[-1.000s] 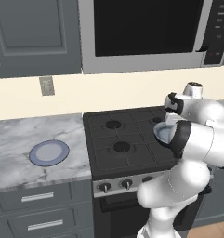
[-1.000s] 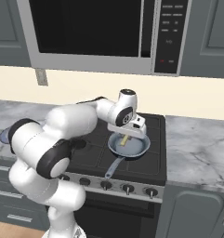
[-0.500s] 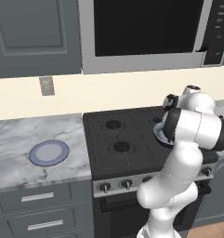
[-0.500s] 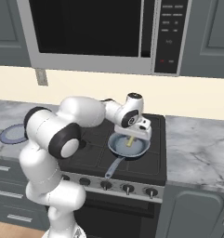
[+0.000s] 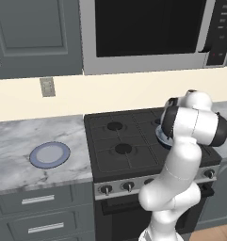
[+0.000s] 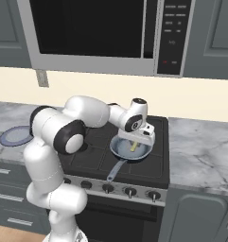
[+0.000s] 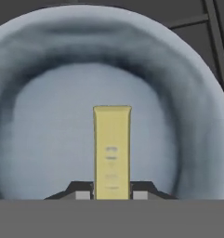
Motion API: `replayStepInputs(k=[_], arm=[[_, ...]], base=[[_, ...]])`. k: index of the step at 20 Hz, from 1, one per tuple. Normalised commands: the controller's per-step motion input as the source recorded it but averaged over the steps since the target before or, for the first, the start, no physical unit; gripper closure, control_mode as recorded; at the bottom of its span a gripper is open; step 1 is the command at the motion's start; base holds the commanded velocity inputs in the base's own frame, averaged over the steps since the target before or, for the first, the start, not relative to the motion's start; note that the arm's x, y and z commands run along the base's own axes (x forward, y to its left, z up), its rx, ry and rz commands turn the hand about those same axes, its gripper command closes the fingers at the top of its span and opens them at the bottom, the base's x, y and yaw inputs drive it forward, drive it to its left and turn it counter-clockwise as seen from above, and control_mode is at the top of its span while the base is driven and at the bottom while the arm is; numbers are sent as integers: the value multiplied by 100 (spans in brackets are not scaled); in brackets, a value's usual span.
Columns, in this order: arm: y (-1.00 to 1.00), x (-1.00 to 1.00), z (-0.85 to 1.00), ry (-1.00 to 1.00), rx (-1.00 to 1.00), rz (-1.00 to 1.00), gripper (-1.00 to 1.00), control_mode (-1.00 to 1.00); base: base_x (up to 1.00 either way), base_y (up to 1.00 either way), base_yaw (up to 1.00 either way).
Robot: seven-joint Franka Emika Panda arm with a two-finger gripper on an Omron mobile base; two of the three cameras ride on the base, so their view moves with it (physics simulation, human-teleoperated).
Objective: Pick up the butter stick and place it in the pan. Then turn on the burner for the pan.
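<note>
Pale-yellow butter stick [image 7: 112, 151] sits pinched between nearly closed jaws, held level over the middle of the pan [image 7: 34, 83]. Released from this height it could bounce or topple toward the rim — likely, I judge, if the jaws open early. Beyond the pan lie the black stove [image 5: 110, 150], marble bench [image 5: 20, 141] and plate [image 5: 50, 155].

No readable text is showing: the microwave control panel [image 6: 171, 35] is carrying faint marks too blurred to read.
</note>
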Motion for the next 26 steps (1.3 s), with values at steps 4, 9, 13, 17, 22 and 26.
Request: replayStepInputs(k=[4, 9, 13, 17, 22, 26], arm=[[1, 0, -19, 1, 0, 0, 100, -100], [1, 0, -26, 0, 0, 0, 100, -100], [0, 3, -20, 0, 0, 0, 100, -100], [0, 0, -3, 0, 0, 0, -100, -100], [0, 0, 0, 0, 0, 0, -100, -100], [0, 0, 1, -1, 0, 0, -100, -100]], base=[[0, 0, 0], [0, 0, 0], [0, 0, 0], [0, 0, 0], [0, 0, 0], [0, 0, 0]])
